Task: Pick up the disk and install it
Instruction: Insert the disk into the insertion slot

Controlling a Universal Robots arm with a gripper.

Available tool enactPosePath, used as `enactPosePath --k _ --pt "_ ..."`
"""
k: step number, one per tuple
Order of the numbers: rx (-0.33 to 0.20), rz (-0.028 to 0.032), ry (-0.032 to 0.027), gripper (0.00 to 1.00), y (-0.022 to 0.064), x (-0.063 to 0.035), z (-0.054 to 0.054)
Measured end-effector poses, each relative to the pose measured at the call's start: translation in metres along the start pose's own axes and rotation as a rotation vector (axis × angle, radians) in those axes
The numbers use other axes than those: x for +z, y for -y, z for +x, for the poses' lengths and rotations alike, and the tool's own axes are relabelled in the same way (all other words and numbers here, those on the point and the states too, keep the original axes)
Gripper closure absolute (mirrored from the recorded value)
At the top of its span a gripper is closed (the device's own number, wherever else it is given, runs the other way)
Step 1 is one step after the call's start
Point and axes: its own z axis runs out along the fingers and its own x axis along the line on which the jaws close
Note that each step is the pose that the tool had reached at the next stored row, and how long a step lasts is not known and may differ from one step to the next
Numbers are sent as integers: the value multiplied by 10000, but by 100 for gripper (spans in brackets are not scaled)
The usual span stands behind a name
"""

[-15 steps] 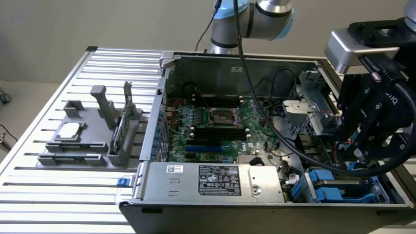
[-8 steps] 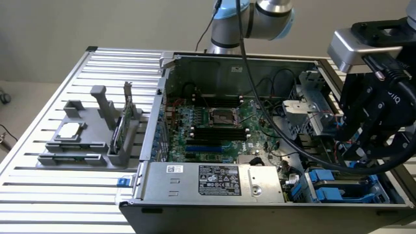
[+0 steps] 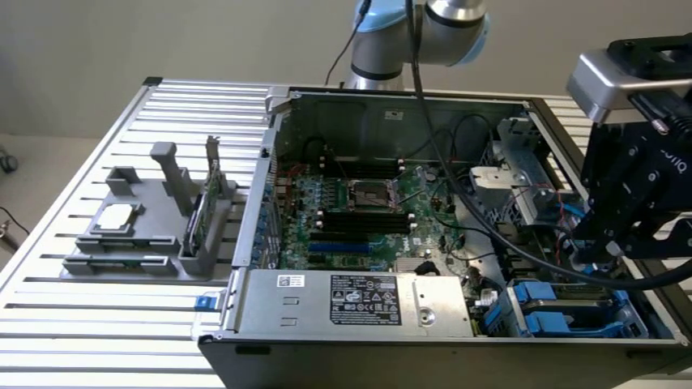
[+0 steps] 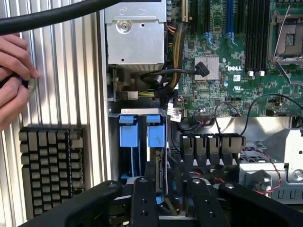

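Fingers (image 4: 144,198) are black, and they are closing on the disk (image 4: 160,172), which stands on its thin edge between them. The disk is low inside the open computer case (image 3: 265,186), in the corner bay, just beside two blue drive holders (image 4: 129,135). The green board (image 4: 236,71) lies near. A person's hand (image 4: 14,80) is outside the case, over the ribbed metal tabletop (image 4: 71,71). On the exterior view's left, a grey rack (image 3: 141,235) sits on the tabletop beside the case.
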Motion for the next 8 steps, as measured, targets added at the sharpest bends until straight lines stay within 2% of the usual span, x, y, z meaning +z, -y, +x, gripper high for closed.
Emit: enactPosePath --k 1,8 --pt "0 1 -25 69 12 2 -4" --pt "-5 3 -122 69 144 11 -22"
